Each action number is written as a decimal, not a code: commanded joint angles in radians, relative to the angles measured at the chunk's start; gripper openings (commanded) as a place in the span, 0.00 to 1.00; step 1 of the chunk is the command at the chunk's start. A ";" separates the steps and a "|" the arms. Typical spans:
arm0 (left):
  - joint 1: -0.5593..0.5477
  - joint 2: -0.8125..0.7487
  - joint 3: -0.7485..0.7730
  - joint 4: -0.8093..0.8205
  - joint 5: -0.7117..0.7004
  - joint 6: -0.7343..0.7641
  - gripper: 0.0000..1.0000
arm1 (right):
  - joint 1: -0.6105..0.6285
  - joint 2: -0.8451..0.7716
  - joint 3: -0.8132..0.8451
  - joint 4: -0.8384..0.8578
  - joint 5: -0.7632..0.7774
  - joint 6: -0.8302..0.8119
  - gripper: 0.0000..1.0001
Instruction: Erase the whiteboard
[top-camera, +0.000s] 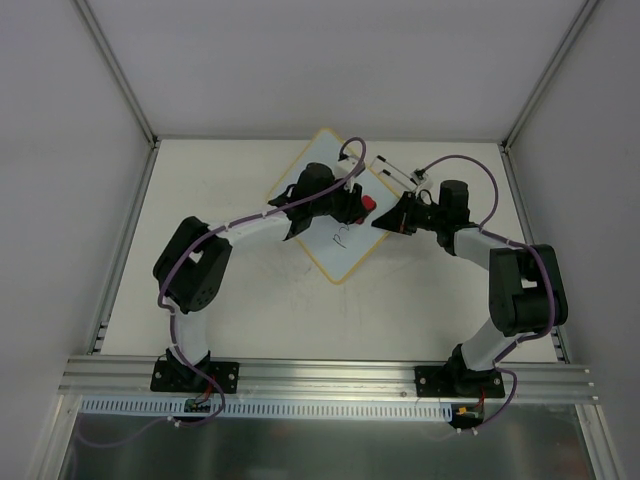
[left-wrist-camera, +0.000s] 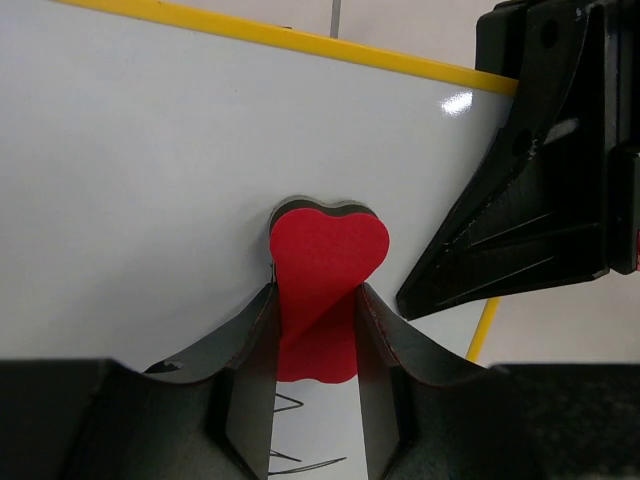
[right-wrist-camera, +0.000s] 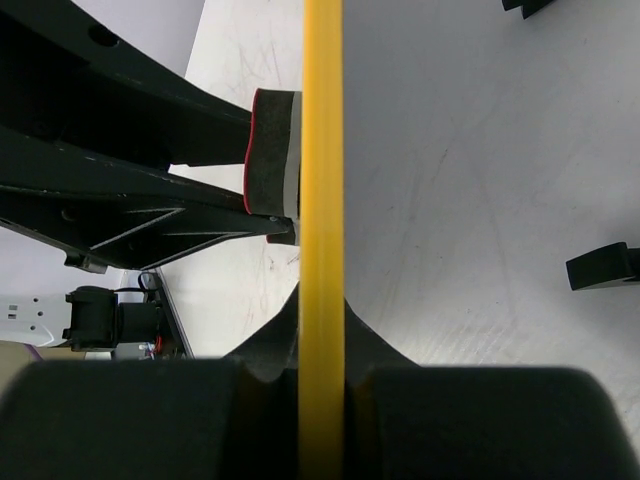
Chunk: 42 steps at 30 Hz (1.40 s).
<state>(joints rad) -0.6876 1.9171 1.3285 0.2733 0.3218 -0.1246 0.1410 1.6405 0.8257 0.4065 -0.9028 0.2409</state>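
The whiteboard (top-camera: 345, 255) lies turned like a diamond at the table's middle, with a yellow-tan frame and black scribbles (top-camera: 338, 237). My left gripper (top-camera: 358, 206) is shut on the red eraser (top-camera: 368, 205) and holds it against the board's upper right part. In the left wrist view the eraser (left-wrist-camera: 328, 250) sits between my fingers on the white surface (left-wrist-camera: 140, 160), with scribbles (left-wrist-camera: 300, 460) behind it. My right gripper (top-camera: 386, 222) is shut on the board's right frame edge (right-wrist-camera: 322, 150). The eraser (right-wrist-camera: 272, 150) shows edge-on beside that edge.
Two thin pen-like objects (top-camera: 393, 170) lie just beyond the board's right corner. Two black clips (right-wrist-camera: 600, 266) sit on the table side in the right wrist view. White walls enclose the table on three sides. The two grippers are very close together.
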 joint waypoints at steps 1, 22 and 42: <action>-0.044 0.054 -0.084 -0.128 0.039 -0.009 0.00 | 0.054 -0.054 0.053 0.055 -0.159 -0.077 0.00; 0.162 -0.032 -0.224 -0.025 -0.014 -0.150 0.00 | 0.052 -0.057 0.038 0.055 -0.157 -0.084 0.00; -0.084 0.010 -0.248 -0.014 0.019 -0.141 0.00 | 0.052 -0.038 0.061 0.057 -0.157 -0.074 0.00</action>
<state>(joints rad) -0.6983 1.8481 1.1316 0.3458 0.2836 -0.2459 0.1291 1.6394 0.8265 0.4049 -0.9058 0.2352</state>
